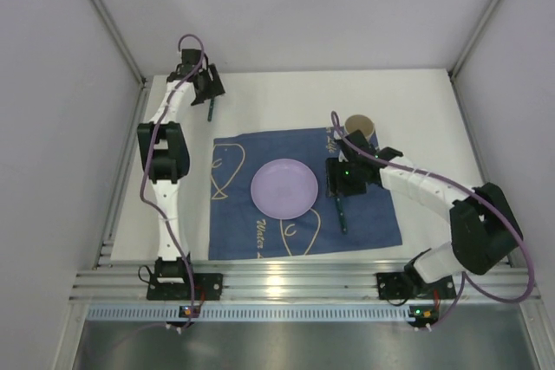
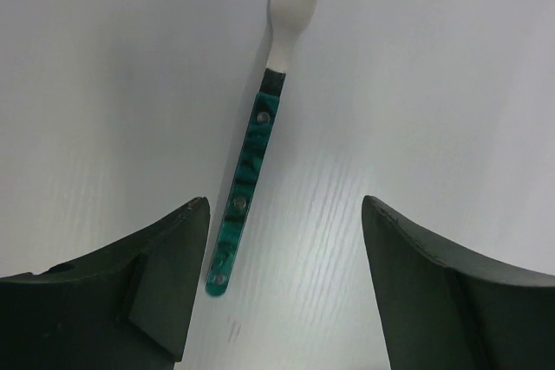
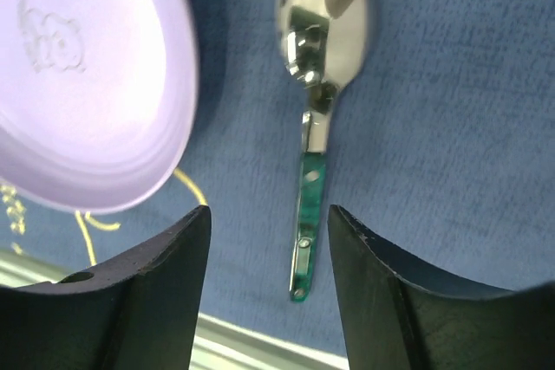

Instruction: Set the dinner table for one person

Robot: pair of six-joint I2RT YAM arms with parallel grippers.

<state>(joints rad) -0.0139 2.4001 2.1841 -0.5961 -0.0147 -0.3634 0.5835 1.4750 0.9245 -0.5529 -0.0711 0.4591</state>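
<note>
1. Two arms are bolted at the near edge of the white table (image 1: 416,110), which spreads under everything. A silver rail (image 1: 295,282) runs along its near side.
2. Furthest left, the left end effector (image 1: 206,86) hangs over bare table near the far edge, beyond the mat's far left corner.
3. Its fingers stand wide apart and grip nothing.
4. Between those fingers a fork (image 2: 251,162) lies flat on the table. The tip of its green handle is just beside one finger, and its tines point away from the wrist camera.
5. Near the middle, a dark blue mat (image 1: 364,214) with pale line drawings lies flat, reaching almost to the near rail.
6. One lilac plate (image 1: 284,188) sits on the mat, about at its centre.
7. Right of the plate and apart from it, a spoon (image 3: 323,49) lies flat on the mat, its green handle pointing toward the near edge.
8. Above the spoon hangs the right end effector (image 1: 341,178). Its fingers are apart, one on each side of the handle's end, and neither touches it.
9. Furthest right, a tan cup (image 1: 359,125) stands upright at the mat's far right corner, just beyond that end effector.
</note>
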